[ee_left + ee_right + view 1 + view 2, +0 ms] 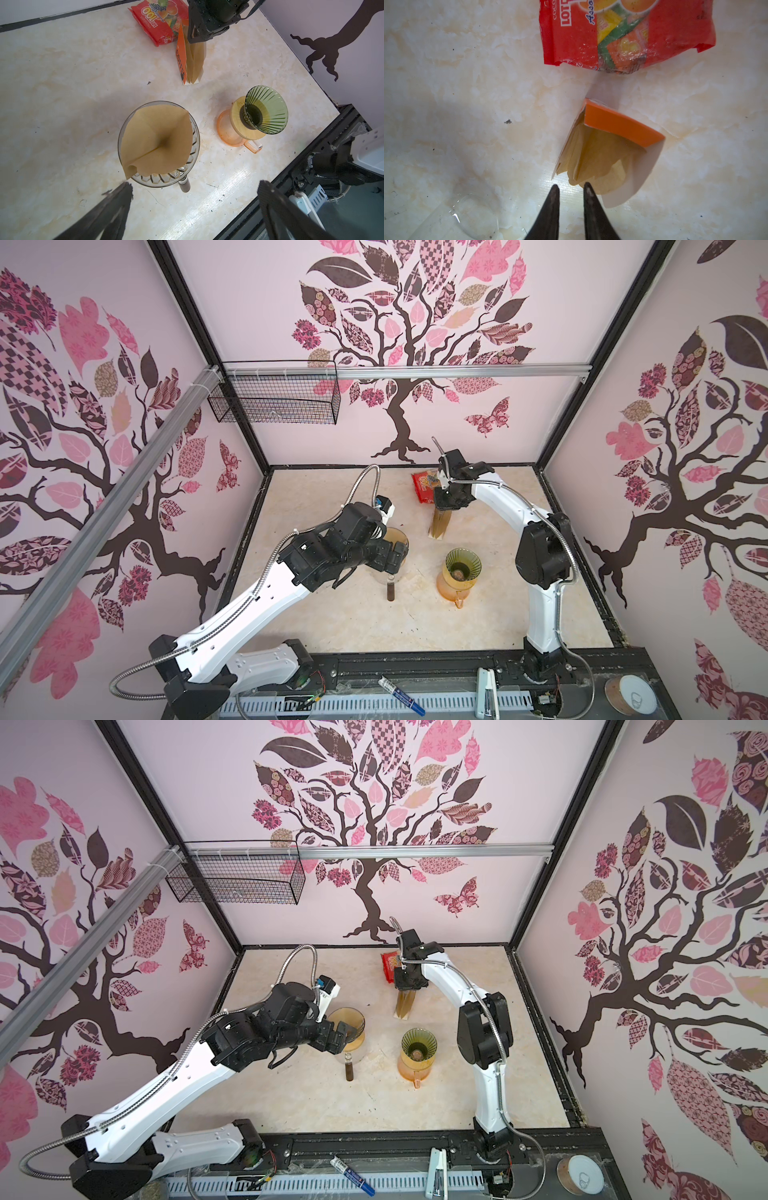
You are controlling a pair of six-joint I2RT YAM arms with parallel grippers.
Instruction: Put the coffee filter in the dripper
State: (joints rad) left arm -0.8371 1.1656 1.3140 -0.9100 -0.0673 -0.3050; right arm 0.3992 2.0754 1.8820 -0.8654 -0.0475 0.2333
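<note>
A brown coffee filter (158, 137) sits opened inside a clear glass dripper (195, 145) at the table's left centre, also seen in a top view (397, 537). My left gripper (195, 185) hangs open just in front of that dripper, holding nothing. A green dripper (462, 564) (268, 110) stands empty on an orange carafe (226, 128). Further back is an orange and white filter box (439, 524) (623, 124) with several brown filters (598, 158) standing in it. My right gripper (572, 186) points down at the box mouth, its jaws a narrow gap apart and nothing between them; a filter's edge lies just beyond the tips.
A red candy bag (424, 485) (623, 35) lies behind the filter box. The clear dripper's handle (391, 591) points toward the front. On the front rail lie a blue pen (401, 695), a stapler (487, 691) and a tape roll (629, 695). A wire basket (274, 400) hangs on the back left wall.
</note>
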